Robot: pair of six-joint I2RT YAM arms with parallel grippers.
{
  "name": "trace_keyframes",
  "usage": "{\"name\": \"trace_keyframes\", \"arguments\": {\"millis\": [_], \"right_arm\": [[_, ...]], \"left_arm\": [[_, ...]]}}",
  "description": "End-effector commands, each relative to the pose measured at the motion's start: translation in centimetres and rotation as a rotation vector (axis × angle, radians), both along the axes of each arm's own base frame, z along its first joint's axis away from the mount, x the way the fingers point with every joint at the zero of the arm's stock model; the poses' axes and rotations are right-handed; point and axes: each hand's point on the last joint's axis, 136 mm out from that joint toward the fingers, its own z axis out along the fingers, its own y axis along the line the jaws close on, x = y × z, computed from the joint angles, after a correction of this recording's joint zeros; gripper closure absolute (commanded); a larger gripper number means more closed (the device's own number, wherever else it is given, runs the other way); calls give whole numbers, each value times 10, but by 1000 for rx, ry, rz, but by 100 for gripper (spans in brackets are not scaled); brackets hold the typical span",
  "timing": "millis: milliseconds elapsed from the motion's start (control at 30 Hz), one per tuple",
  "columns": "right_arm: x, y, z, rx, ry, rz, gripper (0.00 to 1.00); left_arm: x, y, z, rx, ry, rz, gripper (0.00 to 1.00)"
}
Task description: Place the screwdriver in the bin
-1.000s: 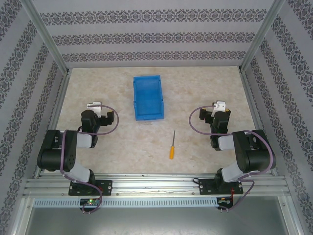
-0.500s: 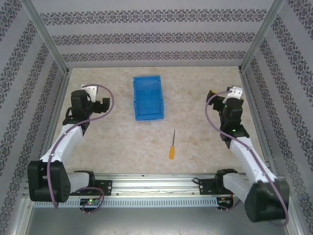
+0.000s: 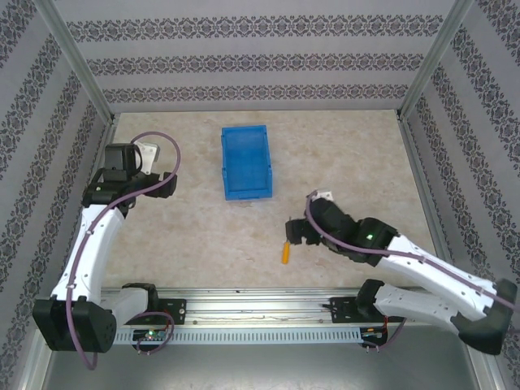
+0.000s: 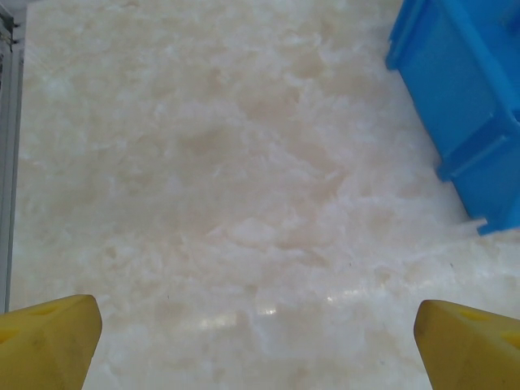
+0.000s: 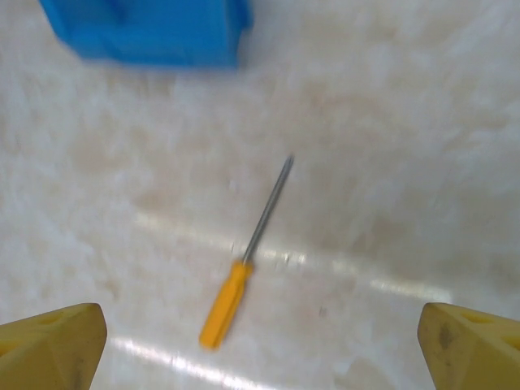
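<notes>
Screwdriver (image 3: 285, 253): flat on the bench (image 3: 203, 236), close to its near edge at about mid-width; orange handle toward the near edge, shaft pointing at the far edge.
Bin (image 3: 246, 166): toward the far edge, mid-width, well apart from the screwdriver.
Right jaws: spread wide and holding nothing, high over the screwdriver's shaft; in the wrist view it lies between the yellow fingertips (image 5: 53, 345), untouched.
Left jaws: spread wide, empty, near the left edge over bare bench, the bin off to one side.
</notes>
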Motion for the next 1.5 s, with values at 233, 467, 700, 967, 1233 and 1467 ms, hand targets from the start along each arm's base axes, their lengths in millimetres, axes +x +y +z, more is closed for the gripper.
{"name": "trace_keyframes", "arguments": {"millis": [233,467,700,967,1233,1467], "right_arm": [[-38,35,-83,-133,234,-14,14],[-34,37,-105,-171,282,-38,18],[-25,37,-126,-254,317,-49,23],[-18,37,-142,-272,340,-66,30],[-14,29,-153,-265,341,-101,38],[-19,25,-163,-289,364,-100,48]], "left_arm": [[-29,-6,-14,15,83,-40,1],[-42,-4,-22,52,79,-60,1],[-46,-1,-26,76,90,-60,1],[-51,-2,-30,76,99,-67,1],[-53,-4,-30,63,94,-73,1],[-53,-5,-30,56,97,-75,1]]}}
